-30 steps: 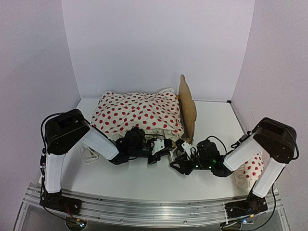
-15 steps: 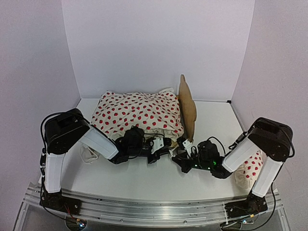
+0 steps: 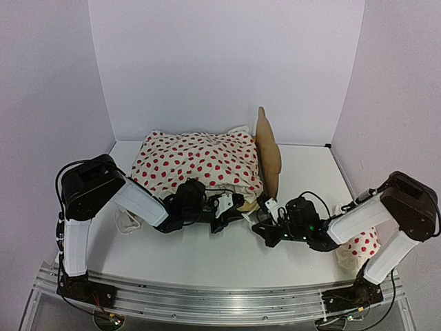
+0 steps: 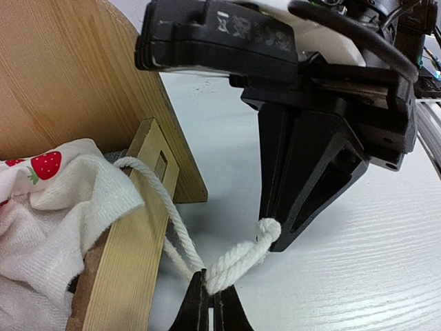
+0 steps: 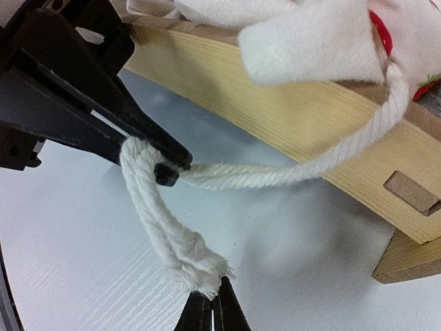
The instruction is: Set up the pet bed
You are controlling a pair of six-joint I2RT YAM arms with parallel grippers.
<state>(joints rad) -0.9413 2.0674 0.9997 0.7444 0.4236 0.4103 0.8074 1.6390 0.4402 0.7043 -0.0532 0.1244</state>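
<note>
Two robot arms meet at the middle of a white tabletop (image 3: 207,258), both working a white rope (image 5: 275,176) that trails from the near side of the bed (image 5: 310,121). The left tool (image 4: 210,307) is clenched on the rope partway along its length, pinching the cord tight between its fingertips just off the wooden rail (image 4: 131,248). The right tool (image 5: 210,307), also clamped shut, grips the rope's frayed, knotted end. The two black tips sit almost nose to nose, low over the tabletop, with a short doubled stretch of rope between them. From the left tool the cord runs back to the rail and goes out of sight under the bedding.

The bed sits toward the back of the tabletop, about midway across, lying lengthwise from left to right. Its plywood headboard (image 3: 267,152) stands upright at the right-hand end. A white duvet (image 3: 196,162) with red dots is heaped over the frame and hides most of it, and a fold spills over the near rail beside the rope. A small pillow (image 3: 358,245) in the same red-dotted cloth lies apart at the right edge of the tabletop, partly tucked beneath the right arm.
</note>
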